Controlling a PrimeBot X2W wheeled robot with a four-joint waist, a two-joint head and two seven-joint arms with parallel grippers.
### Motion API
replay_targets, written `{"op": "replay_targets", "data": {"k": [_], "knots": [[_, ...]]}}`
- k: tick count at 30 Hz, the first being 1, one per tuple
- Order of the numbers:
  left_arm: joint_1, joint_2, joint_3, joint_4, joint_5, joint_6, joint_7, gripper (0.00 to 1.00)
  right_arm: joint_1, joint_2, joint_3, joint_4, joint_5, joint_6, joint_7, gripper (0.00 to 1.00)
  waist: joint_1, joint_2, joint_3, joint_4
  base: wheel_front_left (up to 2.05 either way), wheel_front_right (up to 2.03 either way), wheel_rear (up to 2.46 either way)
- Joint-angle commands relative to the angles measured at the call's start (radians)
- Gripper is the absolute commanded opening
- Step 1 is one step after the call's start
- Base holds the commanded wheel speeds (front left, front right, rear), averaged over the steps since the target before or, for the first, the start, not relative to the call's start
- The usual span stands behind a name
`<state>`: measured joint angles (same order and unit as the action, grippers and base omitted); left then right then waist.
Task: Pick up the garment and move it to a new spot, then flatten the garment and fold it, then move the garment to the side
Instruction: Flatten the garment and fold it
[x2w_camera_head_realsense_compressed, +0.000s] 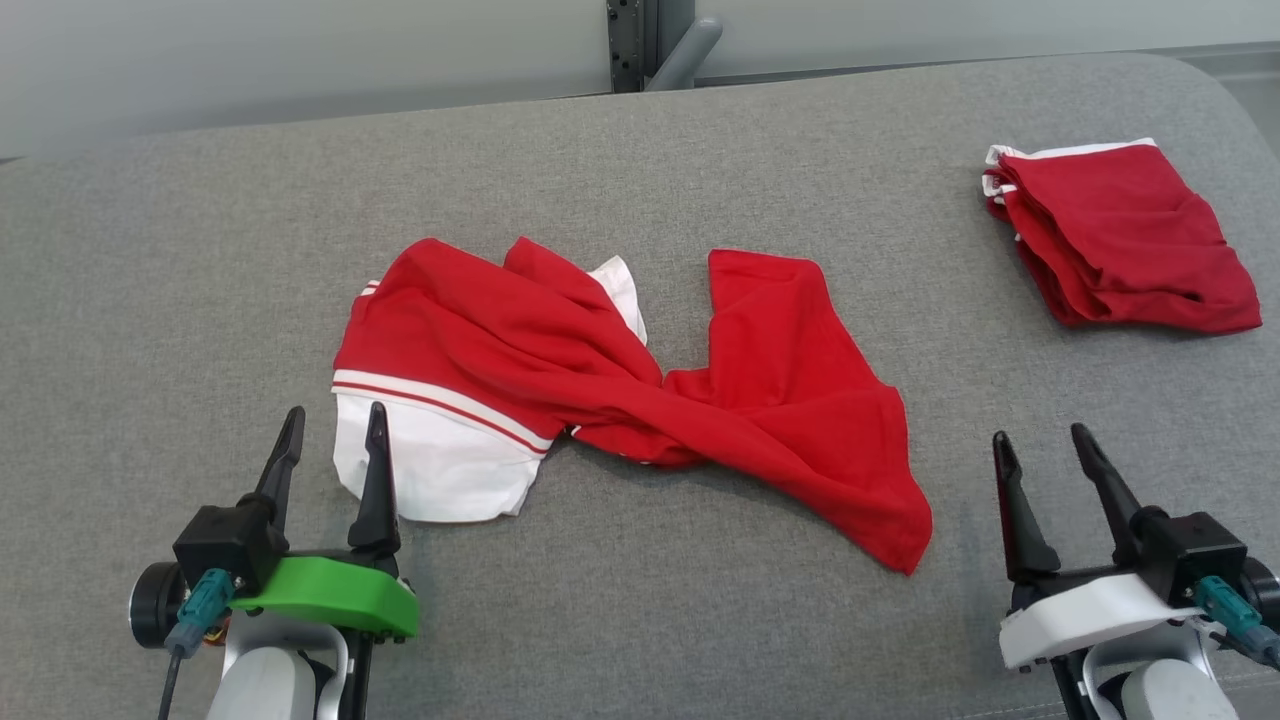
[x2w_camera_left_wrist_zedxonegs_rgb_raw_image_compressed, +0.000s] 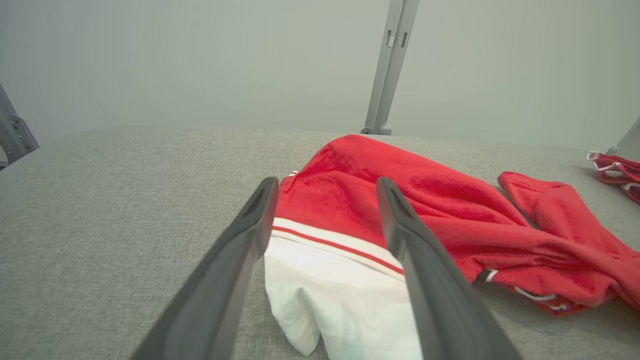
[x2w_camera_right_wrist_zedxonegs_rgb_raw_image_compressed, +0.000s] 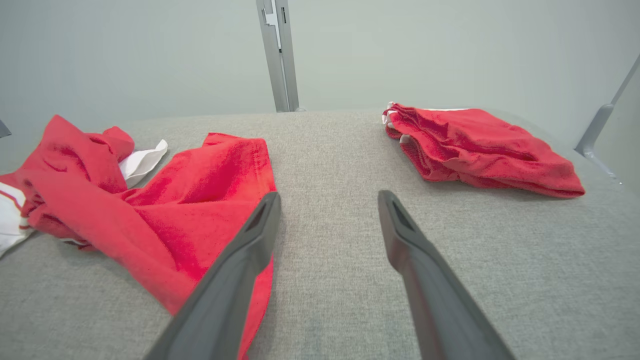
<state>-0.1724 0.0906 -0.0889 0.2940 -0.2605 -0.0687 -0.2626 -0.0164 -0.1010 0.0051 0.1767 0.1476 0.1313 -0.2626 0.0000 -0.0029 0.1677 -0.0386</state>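
Note:
A crumpled red garment (x2w_camera_head_realsense_compressed: 640, 390) with white trim and a white panel lies twisted across the middle of the grey padded surface; it also appears as the garment (x2w_camera_left_wrist_zedxonegs_rgb_raw_image_compressed: 400, 210) and the garment (x2w_camera_right_wrist_zedxonegs_rgb_raw_image_compressed: 165, 210) in the wrist views. My left gripper (x2w_camera_head_realsense_compressed: 335, 425) stands open at the lower left, its fingers either side of the white panel's near edge, nothing held. At the lower right my right gripper (x2w_camera_head_realsense_compressed: 1040, 440) is open too, just right of the garment's red lower corner and apart from it.
A second red garment (x2w_camera_head_realsense_compressed: 1120, 235), folded, lies at the far right of the grey surface (x2w_camera_head_realsense_compressed: 200, 280). A metal post (x2w_camera_head_realsense_compressed: 640, 45) rises behind the back edge, with a pale wall beyond. Bare padding spreads at the left and front.

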Motion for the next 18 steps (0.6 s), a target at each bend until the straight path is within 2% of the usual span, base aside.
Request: {"op": "replay_targets", "data": {"k": [1, 8, 14, 18], "knots": [[0.019, -0.002, 0.004, 0.004, -0.008, 0.006, -0.003, 1.0, -0.01, 0.005, -0.019, -0.028, -0.016, -0.001, -0.002, 1.0, 0.0, 0.0029, -0.009, 0.003, 0.0, 0.0, 0.0], [0.035, -0.001, 0.021, 0.07, -0.025, 0.012, 0.001, 1.0, -0.04, 0.025, -0.068, -0.106, -0.047, -0.001, -0.003, 1.0, 0.0, 0.0029, -0.031, 0.016, 0.0, 0.0, 0.0], [-0.008, 0.004, 0.016, 0.238, -0.069, -0.016, 0.055, 1.0, -0.059, 0.038, -0.045, -0.117, -0.049, -0.001, -0.003, 1.0, 0.0, 0.0029, -0.032, 0.019, 0.0, 0.0, 0.0], [-0.054, 0.008, 0.017, 0.357, -0.092, -0.028, 0.046, 1.0, -0.064, 0.04, -0.024, -0.113, -0.043, -0.001, -0.003, 1.0, 0.0, 0.0029, -0.033, 0.01, 0.0, 0.0, 0.0]]}}
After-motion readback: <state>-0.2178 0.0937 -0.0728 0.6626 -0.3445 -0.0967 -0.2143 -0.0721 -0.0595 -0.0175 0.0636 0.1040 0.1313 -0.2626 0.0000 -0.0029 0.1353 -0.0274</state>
